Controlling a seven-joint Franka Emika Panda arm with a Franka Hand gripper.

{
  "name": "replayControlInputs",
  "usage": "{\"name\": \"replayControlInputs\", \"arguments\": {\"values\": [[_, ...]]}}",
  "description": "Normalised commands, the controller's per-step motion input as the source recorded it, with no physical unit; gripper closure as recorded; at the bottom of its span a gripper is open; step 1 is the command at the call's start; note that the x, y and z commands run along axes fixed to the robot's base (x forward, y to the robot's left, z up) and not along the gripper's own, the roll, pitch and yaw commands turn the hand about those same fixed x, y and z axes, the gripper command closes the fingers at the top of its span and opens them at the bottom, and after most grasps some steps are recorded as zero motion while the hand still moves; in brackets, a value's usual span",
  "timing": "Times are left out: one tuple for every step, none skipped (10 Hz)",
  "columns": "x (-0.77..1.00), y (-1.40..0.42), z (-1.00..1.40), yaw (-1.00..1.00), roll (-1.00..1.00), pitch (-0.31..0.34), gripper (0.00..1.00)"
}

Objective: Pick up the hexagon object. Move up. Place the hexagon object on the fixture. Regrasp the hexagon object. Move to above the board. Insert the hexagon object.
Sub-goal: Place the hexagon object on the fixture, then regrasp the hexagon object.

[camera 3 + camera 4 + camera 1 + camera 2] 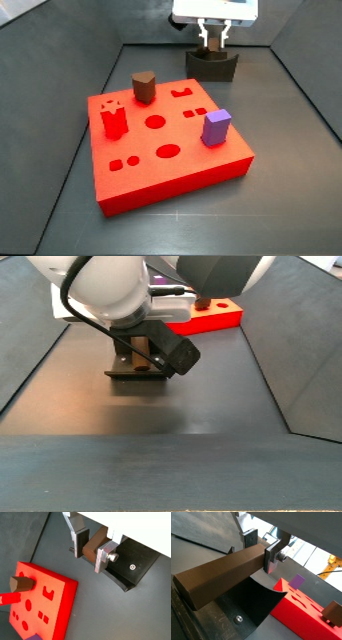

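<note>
Hexagon object point(221, 574) sits clamped between our gripper point(90, 547) plates, right over the fixture point(211, 65) notch, so we judge this the regrasp step. Matte brown peg, faceted, slender. Fixture is dark, curved cut. Red board point(167, 170) lies at 7 o'clock in a side view, well apart.

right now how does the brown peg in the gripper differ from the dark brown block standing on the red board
The hexagon object is slender and long; the dark brown block is thick and stubby. The hexagon object sits between the fingers of the gripper, over the fixture; the block stands upright in the board, with nothing holding it. Both are brown and matte.
</note>
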Motion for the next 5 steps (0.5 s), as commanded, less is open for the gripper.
{"name": "replayControlInputs", "arguments": {"values": [[0.0, 0.0, 0.0, 0.0, 0.0, 0.0, 0.0], [0.0, 0.0, 1.0, 0.02, -0.12, 0.022, 0.0], [0.0, 0.0, 1.0, 0.02, -0.11, 0.023, 0.0], [-0.02, 0.01, 1.0, 0.02, -0.06, 0.032, 0.0], [-0.02, 0.01, 1.0, 0.02, -0.04, 0.038, 0.0]]}}
